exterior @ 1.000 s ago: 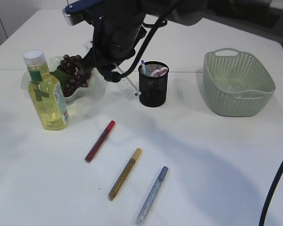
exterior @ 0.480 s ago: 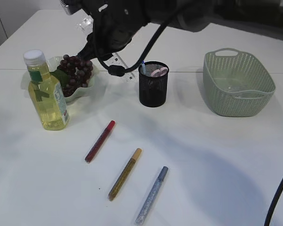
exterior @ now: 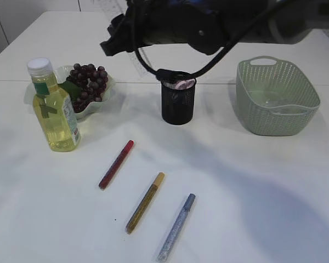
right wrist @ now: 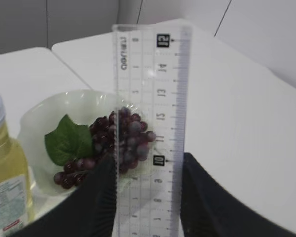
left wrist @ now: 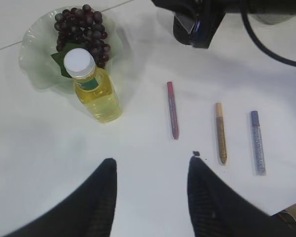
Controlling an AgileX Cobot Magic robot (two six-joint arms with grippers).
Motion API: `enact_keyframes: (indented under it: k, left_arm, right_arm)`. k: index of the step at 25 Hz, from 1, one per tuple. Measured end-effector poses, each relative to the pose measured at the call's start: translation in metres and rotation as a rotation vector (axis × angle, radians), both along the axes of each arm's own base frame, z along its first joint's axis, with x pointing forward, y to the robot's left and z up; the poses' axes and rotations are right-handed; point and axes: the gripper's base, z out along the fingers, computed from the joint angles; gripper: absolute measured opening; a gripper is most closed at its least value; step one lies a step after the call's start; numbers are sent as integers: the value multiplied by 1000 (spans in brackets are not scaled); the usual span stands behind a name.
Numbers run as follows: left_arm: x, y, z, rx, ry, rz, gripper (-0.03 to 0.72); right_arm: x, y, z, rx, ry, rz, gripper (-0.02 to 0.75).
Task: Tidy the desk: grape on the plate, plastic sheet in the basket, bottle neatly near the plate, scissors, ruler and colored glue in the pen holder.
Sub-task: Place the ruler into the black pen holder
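Now the right gripper clamps the clear ruler (upright); left gripper gapes empty.

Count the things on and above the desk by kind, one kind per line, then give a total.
Glue pens: 3
Bottle: 1
Plate of grapes: 1
Pen holder: 1
Basket: 1
Ruler: 1
Total: 8

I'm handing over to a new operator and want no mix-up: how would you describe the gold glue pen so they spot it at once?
Start at the black mesh pen holder in the middle of the white table and look toward the near edge, where three glue pens lie side by side at a slant. The gold glue pen is the middle one, between the red glue pen on its left and the silver-blue glue pen on its right.
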Motion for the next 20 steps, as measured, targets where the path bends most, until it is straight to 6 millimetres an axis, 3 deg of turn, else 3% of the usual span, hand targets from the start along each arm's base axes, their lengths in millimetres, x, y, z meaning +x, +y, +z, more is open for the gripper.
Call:
enact_keyframes:
  k: [11,20]
  left_arm:
    - [0,0,0,2,-1,1,349]
    - [0,0,0,3,-2,2,349]
  right_arm:
    - [35,-64,6,98,-110,-105,300]
    - [42,-100,-18,177,-156,-141,300]
